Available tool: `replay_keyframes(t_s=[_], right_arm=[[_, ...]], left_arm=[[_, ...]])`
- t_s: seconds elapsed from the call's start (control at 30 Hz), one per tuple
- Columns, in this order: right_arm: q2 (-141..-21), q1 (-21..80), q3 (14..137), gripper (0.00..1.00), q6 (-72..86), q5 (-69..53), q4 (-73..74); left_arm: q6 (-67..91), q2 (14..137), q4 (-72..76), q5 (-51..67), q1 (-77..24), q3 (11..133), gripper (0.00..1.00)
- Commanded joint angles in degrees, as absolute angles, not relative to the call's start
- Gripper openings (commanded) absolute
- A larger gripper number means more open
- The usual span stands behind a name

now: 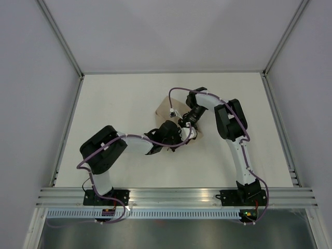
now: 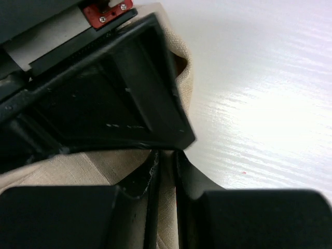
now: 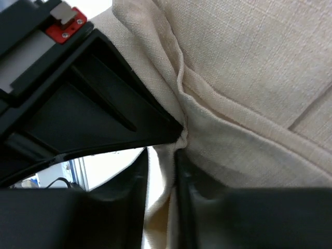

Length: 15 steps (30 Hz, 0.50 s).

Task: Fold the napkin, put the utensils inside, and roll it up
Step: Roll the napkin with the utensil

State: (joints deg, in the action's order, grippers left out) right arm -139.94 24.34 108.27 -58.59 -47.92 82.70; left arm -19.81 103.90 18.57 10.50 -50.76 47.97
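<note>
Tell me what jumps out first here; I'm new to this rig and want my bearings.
A bunched beige napkin lies at the middle of the white table, crowded from both sides. The left gripper pinches a fold of it, and the right gripper is opening close by.

the napkin [image 3: 249, 78] is matt, coarse-woven cloth; the right pincer [image 3: 162, 155] looks matt black plastic; the counter [image 2: 259, 78] beside the left pincer [image 2: 167, 156] is smooth, faintly grained, slightly glossy.
</note>
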Motion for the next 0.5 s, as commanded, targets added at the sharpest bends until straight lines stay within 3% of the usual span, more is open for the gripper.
replay_keyframes(t_s=[0.0, 0.07, 0.17, 0.47], right_arm=[[-136.2, 25.0, 104.5, 0.39, -58.3, -46.4, 73.4], [-133.0, 24.6, 103.5, 0.51, -57.0, -47.0, 70.8], [-130.0, 23.5, 102.0, 0.59, -55.3, -48.1, 67.4], [-122.5, 16.4, 98.5, 0.65, -44.8, -53.0, 55.6]], left_arm=[[-12.6, 109.9, 7.9, 23.4, -50.0, 47.6, 0.02], [-12.0, 110.6, 6.8, 25.3, -49.3, 48.2, 0.02], [-10.8, 111.6, 5.8, 29.1, -47.8, 49.1, 0.02], [-8.0, 114.8, 1.9, 40.1, -43.9, 52.3, 0.02]])
